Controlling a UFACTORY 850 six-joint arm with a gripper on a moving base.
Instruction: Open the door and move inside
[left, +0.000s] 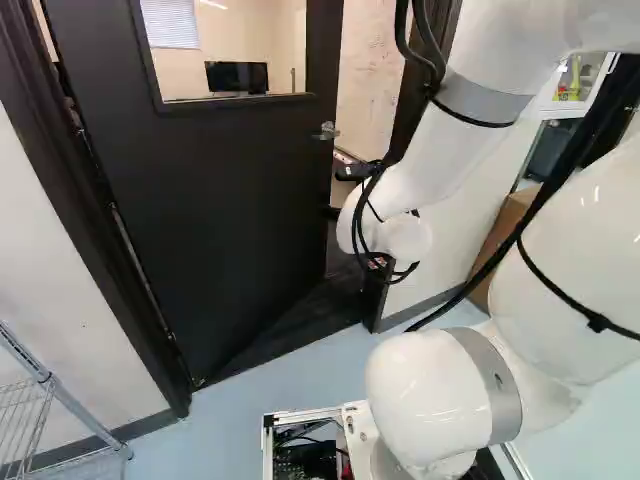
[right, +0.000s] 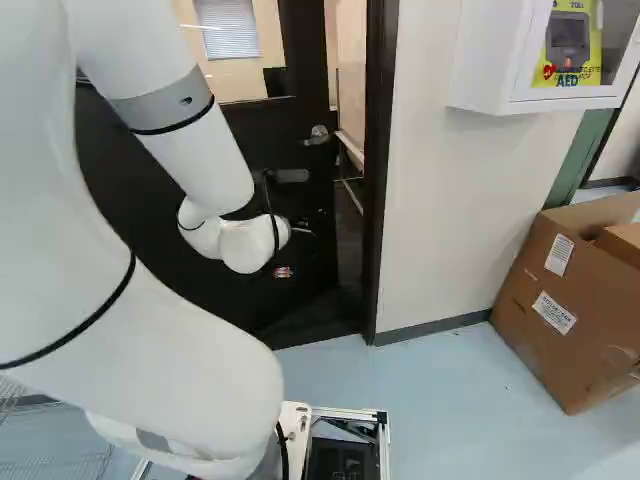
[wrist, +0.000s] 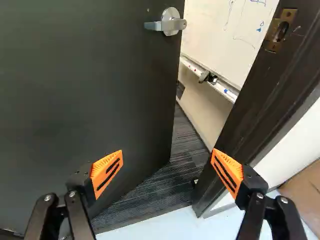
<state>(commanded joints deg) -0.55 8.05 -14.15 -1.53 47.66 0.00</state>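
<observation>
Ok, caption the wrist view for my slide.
Open gripper before a dark door standing ajar, its silver lever handle ahead and a whiteboard showing through the gap.

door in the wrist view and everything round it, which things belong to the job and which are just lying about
For the job:
- door
- lever handle
- door frame
- gripper

Just about:
- cardboard box
- wire rack
- wall cabinet
- whiteboard
- dark screen

Both base cams sit behind the arm (left: 455, 140), one each side, tilted a bit down, sharing the door (left: 220, 200); wrist cam's way closer, facing its handle (wrist: 170, 23) side.
</observation>
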